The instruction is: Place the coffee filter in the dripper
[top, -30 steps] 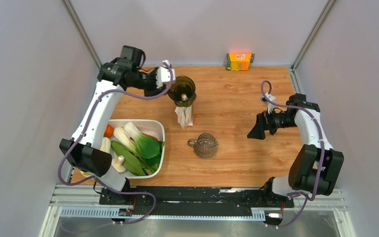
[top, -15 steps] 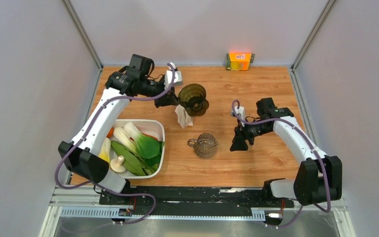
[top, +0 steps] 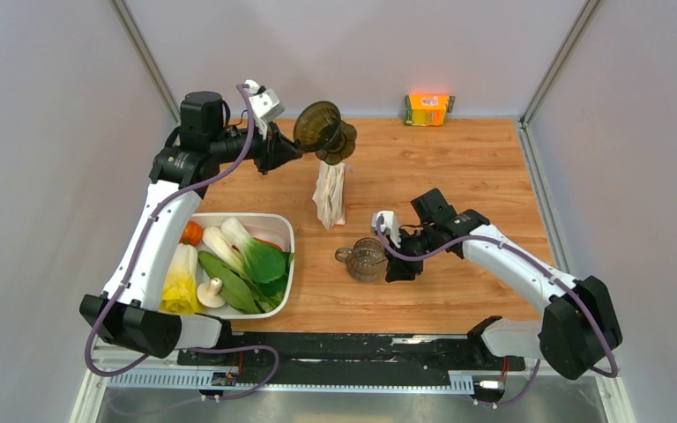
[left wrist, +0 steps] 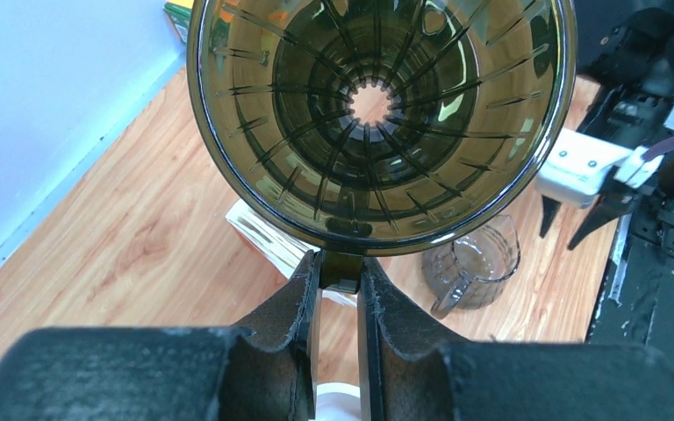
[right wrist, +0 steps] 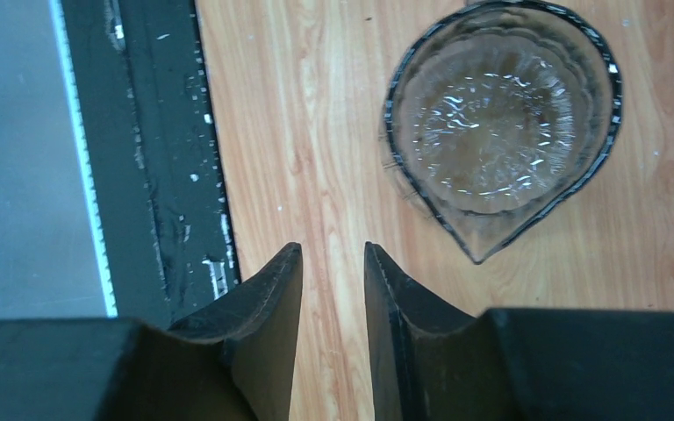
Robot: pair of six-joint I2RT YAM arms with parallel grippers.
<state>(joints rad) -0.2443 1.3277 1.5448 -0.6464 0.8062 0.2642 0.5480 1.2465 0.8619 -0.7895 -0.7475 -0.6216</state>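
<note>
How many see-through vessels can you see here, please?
2. The dark brown dripper is held aloft at the back left by the left gripper; the clear glass jug stands on the table beside the right gripper. None appear hidden.

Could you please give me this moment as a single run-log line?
left claw: shut on dripper, held aloft, no filter inside | right claw: mostly shut, empty, near glass jug | filter packet: untouched

dripper (top: 321, 129): 1 | filter packet (top: 330, 196): 1 | glass jug (top: 367, 259): 1 | white tub (top: 287, 231): 1 | vegetables (top: 260, 260) in tub: heaped, count unclear | orange box (top: 428, 108): 1 | end effectors: 2, left end effector (left wrist: 340, 270) and right end effector (right wrist: 332, 254) | surface (top: 441, 167): 1
</note>
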